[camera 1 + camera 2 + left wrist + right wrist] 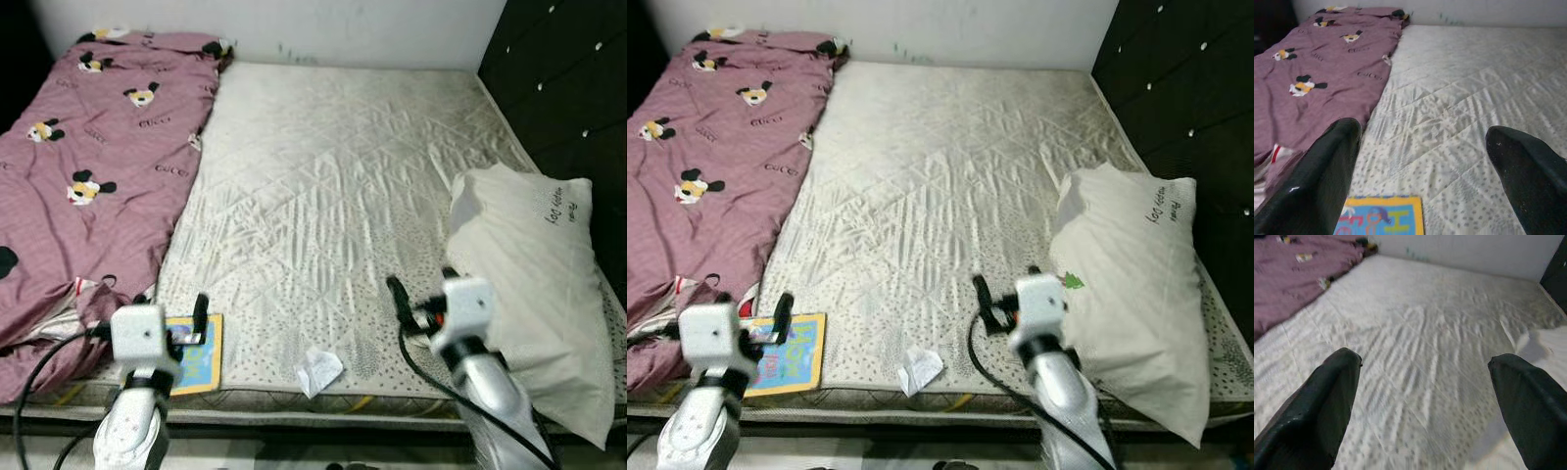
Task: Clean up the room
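White quilted bed (323,196) lies bare in the middle, purple sheet (88,166) left, pillow (529,284) right, book (201,357) and crumpled paper (318,370) at the near edge, left tool (1420,176) and right tool (1422,406) both spread wide.

Even, soft overhead light is falling across the mattress (333,206); no glare. Far left corner & dark headboard (568,88) are sinking into shadow. Right wrist view is blurring slightly; near fingers (1317,406) are looking soft, out of focus.
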